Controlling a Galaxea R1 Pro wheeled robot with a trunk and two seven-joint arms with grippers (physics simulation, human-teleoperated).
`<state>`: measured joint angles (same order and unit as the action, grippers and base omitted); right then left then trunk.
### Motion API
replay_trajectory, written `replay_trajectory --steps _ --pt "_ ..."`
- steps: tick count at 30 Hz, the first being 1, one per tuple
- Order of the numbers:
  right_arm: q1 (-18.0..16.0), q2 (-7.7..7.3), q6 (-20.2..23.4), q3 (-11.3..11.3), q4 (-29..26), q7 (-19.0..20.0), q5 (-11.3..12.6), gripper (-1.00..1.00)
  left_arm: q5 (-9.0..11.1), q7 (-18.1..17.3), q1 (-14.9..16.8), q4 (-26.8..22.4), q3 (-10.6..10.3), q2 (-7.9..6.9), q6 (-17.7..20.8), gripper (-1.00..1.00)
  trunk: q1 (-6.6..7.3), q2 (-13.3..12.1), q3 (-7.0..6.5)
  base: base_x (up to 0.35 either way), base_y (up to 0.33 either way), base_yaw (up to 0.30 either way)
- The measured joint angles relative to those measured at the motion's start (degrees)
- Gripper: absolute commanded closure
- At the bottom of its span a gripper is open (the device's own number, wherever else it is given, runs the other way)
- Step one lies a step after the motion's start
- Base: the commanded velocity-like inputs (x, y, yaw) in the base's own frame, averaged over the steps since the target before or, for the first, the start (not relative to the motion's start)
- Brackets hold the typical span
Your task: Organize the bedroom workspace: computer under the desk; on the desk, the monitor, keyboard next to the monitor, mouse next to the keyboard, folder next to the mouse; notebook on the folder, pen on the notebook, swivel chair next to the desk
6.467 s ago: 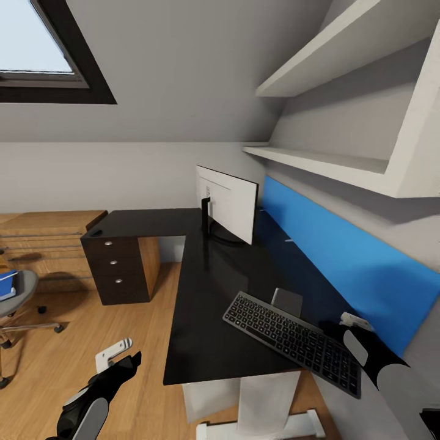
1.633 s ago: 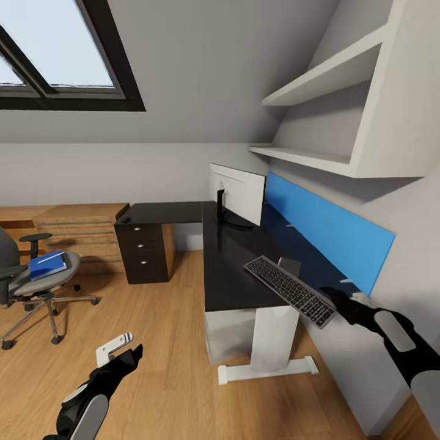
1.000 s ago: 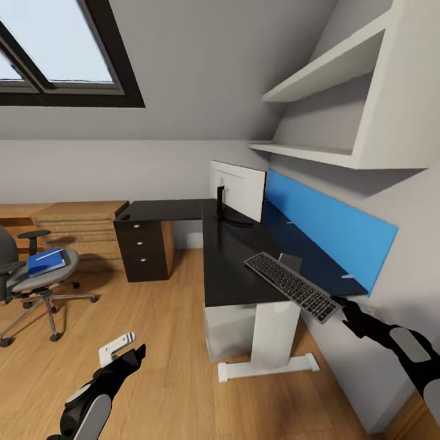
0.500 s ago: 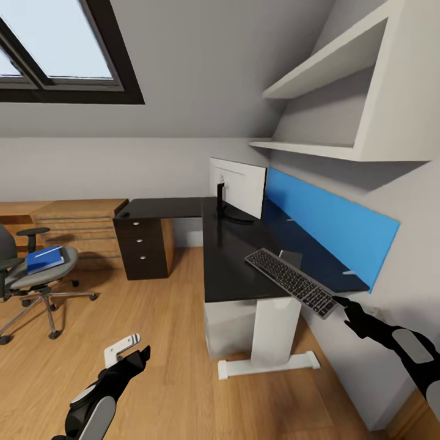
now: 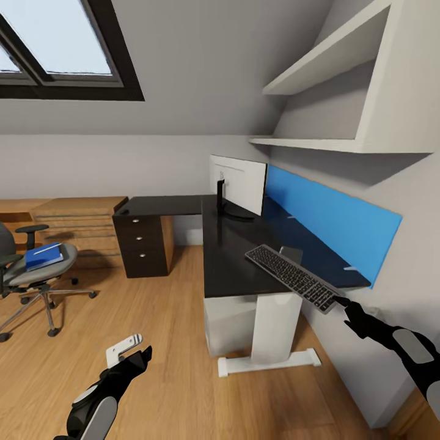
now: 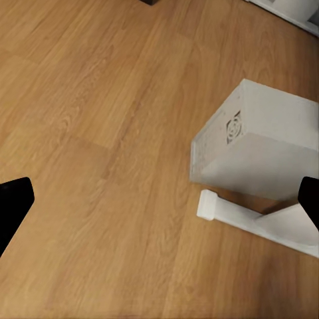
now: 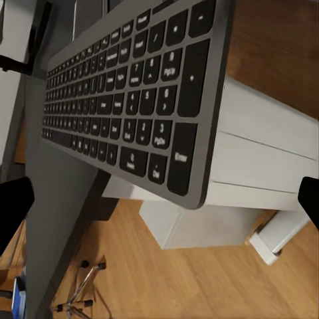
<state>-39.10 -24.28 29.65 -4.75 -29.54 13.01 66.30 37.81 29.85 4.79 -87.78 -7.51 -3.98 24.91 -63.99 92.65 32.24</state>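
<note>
1. One keyboard [image 5: 293,278] overhangs the desk [image 5: 235,256] corner, long axis running from monitor [image 5: 239,181] toward the right gripper [image 5: 346,307], which sits at its near end; grip unclear.
2. Left wrist: computer [image 6: 256,149] on floor, fingers spread, empty.
3. Right wrist: keyboard [image 7: 129,93] just ahead, fingertips wide apart.

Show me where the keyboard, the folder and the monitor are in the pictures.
keyboard [image 5: 292,277], head view, middle of the key area.
folder [image 5: 43,256], head view, blue cover, lying on the chair seat.
monitor [image 5: 243,181], head view, white back panel.
</note>
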Motion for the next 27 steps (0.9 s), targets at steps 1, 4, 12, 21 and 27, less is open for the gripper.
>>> replay_trajectory --steps 1,4,12,21,27 --pt "0.01 0.0 0.0 0.0 0.0 0.0 0.0 -1.0 0.0 0.0 0.0 -0.01 0.0 0.0 0.0 -1.0 -0.22 0.4 0.18 0.0 0.0 0.0" --pt "0.01 0.0 -0.03 0.0 0.0 0.0 0.0 -1.0 0.0 0.0 0.0 0.03 -0.01 0.0 0.0 -1.0 -0.88 1.6 0.72 0.0 0.0 0.0" --pt "0.01 0.0 -0.06 0.03 0.0 0.0 0.0 -1.0 0.0 0.0 0.0 0.06 -0.01 0.0 0.0 -1.0 -2.64 4.81 2.15 0.0 0.0 0.0" --pt "0.03 0.08 -0.06 0.08 0.0 0.0 0.01 -1.0 0.07 -0.01 0.0 0.14 -0.01 0.0 0.02 -1.0 -3.96 7.24 3.24 0.0 0.0 0.0" --pt "0.01 0.09 -0.06 0.09 0.04 0.0 0.01 -1.0 0.22 -0.16 0.0 0.8 -0.05 -0.04 0.06 -1.0 -3.96 7.24 3.24 0.018 0.0 0.0"
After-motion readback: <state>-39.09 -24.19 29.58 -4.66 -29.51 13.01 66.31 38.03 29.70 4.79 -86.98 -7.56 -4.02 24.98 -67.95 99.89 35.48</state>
